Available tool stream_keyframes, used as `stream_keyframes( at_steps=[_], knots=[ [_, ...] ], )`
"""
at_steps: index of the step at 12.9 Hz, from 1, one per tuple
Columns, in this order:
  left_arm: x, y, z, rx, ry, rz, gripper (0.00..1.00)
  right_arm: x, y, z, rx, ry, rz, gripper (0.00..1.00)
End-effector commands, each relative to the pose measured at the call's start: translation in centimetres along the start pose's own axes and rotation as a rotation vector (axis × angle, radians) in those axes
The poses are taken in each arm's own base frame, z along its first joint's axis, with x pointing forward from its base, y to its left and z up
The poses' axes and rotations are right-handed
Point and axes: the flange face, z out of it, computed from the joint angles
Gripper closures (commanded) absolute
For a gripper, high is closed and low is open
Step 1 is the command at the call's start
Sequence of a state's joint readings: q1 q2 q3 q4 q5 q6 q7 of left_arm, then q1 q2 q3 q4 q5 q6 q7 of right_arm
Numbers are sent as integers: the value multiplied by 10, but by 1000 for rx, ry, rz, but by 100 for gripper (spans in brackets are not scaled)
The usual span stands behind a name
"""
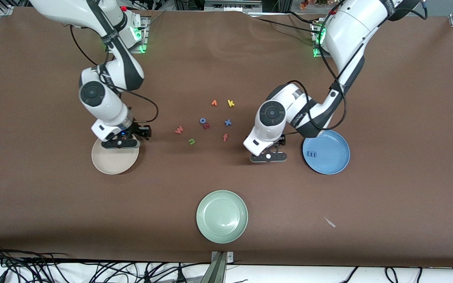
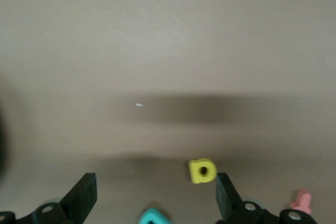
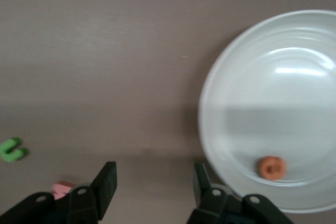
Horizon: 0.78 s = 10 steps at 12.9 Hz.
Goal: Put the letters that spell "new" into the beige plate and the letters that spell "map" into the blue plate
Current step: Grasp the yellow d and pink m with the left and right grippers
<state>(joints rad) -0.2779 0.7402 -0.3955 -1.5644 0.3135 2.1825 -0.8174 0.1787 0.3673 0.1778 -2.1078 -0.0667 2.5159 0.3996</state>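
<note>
Since both hands are open and empty, left hand (image 1: 268, 157) over bare tabletop near the yellow a (image 2: 202, 171), right hand (image 1: 119, 142) at the beige plate (image 1: 110, 165) rim where the e (image 3: 271, 167) sits, I'd drop straight onto the a.

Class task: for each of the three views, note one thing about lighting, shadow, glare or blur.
Front view: even light, soft, short shadows under both arms. Left wrist view: soft, a broad shadow band above the yellow "a". Right wrist view: glare streaks wash the beige plate whitish; its rim is fairly clear.
</note>
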Motion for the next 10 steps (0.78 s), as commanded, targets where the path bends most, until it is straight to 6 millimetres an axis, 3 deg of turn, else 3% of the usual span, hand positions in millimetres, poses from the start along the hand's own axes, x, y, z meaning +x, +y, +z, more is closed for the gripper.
stream_keyframes(
  at_steps=[1,5,8,10],
  knots=[
    [-9,23,21,-49,26,14,3,16,-31,15,36,-2,94,33],
    [-14,28,44,-61,12,20,11,-7,-56,32,37,-38,274,33],
    [-20,31,49,-56,5,29,28,-30,-94,41,34,-56,356,33],
    [-22,31,61,-48,-7,34,37,-41,-95,47,26,-66,356,33]
  ],
)
